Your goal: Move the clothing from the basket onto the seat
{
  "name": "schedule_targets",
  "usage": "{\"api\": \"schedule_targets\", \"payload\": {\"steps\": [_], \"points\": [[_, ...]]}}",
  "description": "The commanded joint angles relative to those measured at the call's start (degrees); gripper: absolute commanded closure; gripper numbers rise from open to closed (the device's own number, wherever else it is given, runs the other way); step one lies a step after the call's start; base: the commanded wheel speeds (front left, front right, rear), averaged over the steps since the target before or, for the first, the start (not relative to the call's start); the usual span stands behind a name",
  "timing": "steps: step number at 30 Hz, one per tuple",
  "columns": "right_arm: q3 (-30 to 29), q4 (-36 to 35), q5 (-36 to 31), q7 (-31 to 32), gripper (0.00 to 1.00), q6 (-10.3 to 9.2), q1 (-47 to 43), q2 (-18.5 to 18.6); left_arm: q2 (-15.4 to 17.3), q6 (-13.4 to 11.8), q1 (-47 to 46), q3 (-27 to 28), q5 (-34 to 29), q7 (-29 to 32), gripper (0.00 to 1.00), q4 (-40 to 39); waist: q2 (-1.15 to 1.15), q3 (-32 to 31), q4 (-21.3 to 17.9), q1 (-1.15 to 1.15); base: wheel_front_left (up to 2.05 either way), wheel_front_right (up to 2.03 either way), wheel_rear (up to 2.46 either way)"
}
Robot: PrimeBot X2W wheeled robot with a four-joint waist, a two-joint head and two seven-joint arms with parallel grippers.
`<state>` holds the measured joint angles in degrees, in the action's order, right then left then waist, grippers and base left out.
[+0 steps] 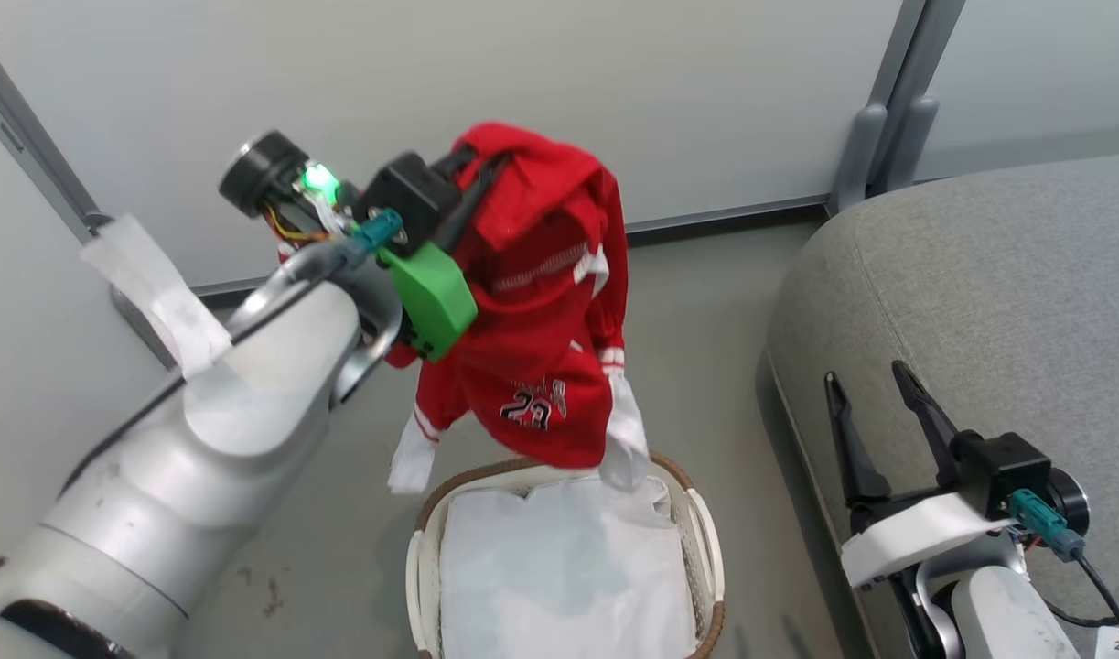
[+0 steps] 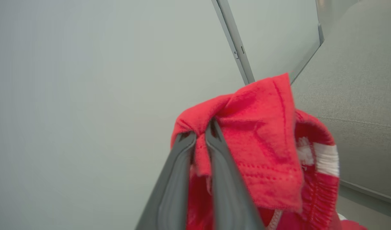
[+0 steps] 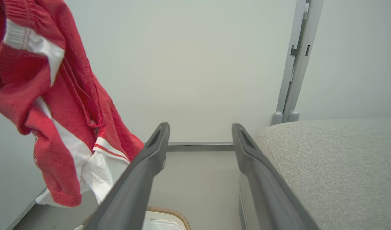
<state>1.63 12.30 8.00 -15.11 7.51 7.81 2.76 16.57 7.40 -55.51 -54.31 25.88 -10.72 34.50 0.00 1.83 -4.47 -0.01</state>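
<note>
The clothing [image 1: 541,302], red with white panels and printed lettering, hangs in the air above the basket [image 1: 696,513], its lowest white hem just over the rim. My left gripper [image 1: 486,178] is shut on the garment's top fold; in the left wrist view its two fingers pinch red fabric [image 2: 246,134] at the left gripper [image 2: 200,134]. The grey seat [image 1: 980,293] lies to the right. My right gripper [image 1: 870,375] stands open and empty at the seat's front edge; in the right wrist view the right gripper [image 3: 200,131] points at the wall, clothing [image 3: 54,105] to its left, seat [image 3: 336,159] to its right.
The basket holds a white liner [image 1: 559,567]. A pale wall panel with grey upright posts [image 1: 888,101] runs behind everything. Bare grey floor [image 1: 705,348] lies between basket and seat. White tape [image 1: 156,284] hangs from my left arm.
</note>
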Motion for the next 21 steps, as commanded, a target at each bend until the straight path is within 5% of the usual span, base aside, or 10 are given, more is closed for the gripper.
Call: {"api": "schedule_targets", "payload": {"steps": [1, 21], "points": [[0.5, -0.2, -0.5, -0.1, 0.00, -0.04, 0.8, 0.2, 0.3, 0.1, -1.9, 0.3, 0.9, 0.2, 1.00, -0.2, 0.00, -0.5, -0.1, 0.01, 0.00, 0.00, 0.00], [9.4, 3.3, -3.0, -0.1, 0.00, -0.04, 11.4, 0.2, -1.4, 0.0, -11.5, -2.8, 3.6, -0.7, 1.00, 0.9, 0.00, -0.9, 0.0, 0.01, 0.00, 0.00, 0.00]]}}
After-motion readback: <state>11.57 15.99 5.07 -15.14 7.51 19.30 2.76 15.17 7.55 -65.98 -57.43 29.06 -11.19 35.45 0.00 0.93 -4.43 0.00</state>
